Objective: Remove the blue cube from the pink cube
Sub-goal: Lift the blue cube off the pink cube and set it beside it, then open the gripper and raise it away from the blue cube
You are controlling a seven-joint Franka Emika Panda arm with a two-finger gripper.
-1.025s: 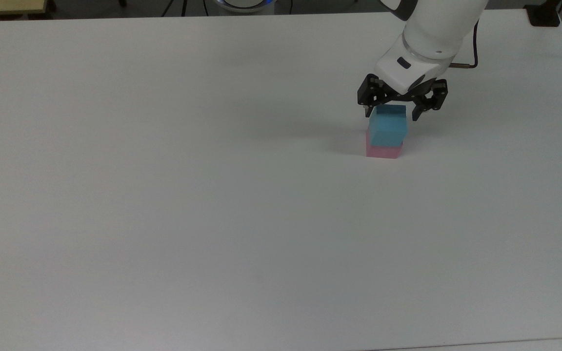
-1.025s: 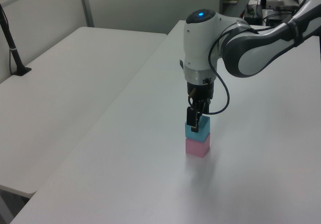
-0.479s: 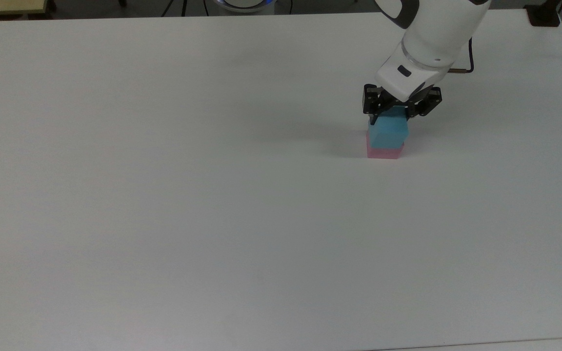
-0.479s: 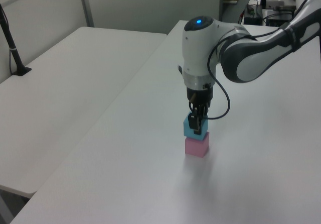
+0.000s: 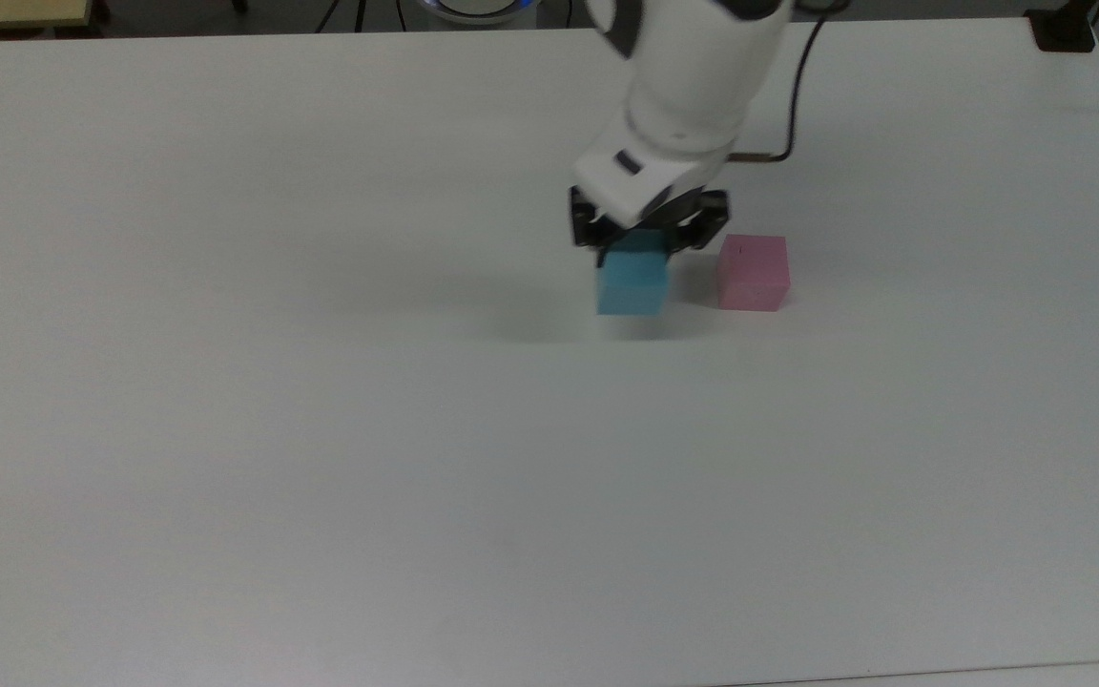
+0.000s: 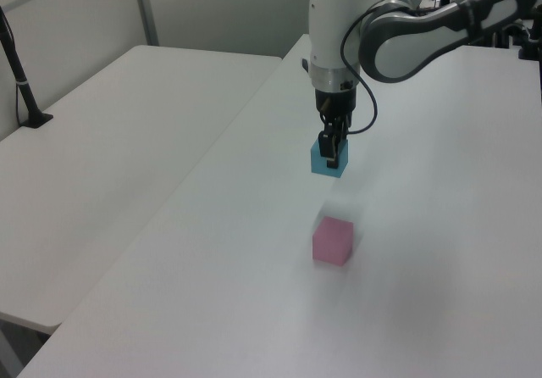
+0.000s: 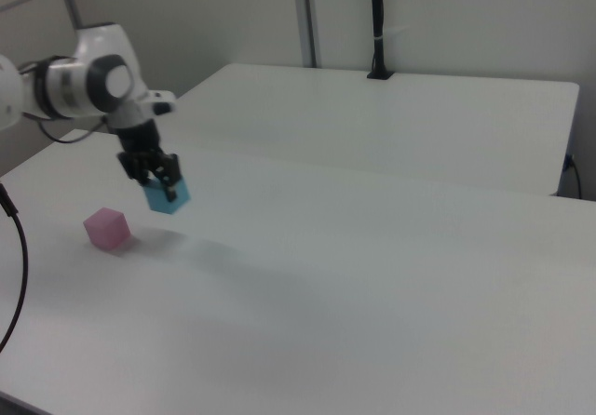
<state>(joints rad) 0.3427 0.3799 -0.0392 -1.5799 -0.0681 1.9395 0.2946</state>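
- Going left to right in the top view, the blue cube [image 5: 632, 284] comes first. It hangs in the air, clear of the white table [image 5: 321, 477], with a faint shadow on the surface under it.
- The gripper [image 5: 648, 240] grips this cube from above. Its black jaws are closed on the cube's upper part, one on each of two opposite side faces.
- In the left view the blue cube [image 6: 329, 158] sits squarely under the gripper [image 6: 333, 148], not tilted to any clear degree. In the right view the blue cube [image 7: 169, 194] looks a little turned in the gripper [image 7: 157, 177].
- To the top view's right of the held cube, near it but not touching, the pink cube [image 5: 752, 272] rests flat on the table with nothing on its top face.
- The pink cube [image 6: 333, 240] stands alone on the surface in the left view, and the pink cube [image 7: 106, 228] does likewise in the right view.
- The lift-off looks done; what remains, I judge, is to set the blue cube down apart from the pink one and let go.
- The blue cube looks matte and foam-like, so I judge it light and slightly soft. A modest squeeze on flat opposite faces should hold it without slipping, and too hard a pinch may dent it.
- It seems unlikely to break if it drops. It might bounce or roll towards the pink cube, so a low release is safer.
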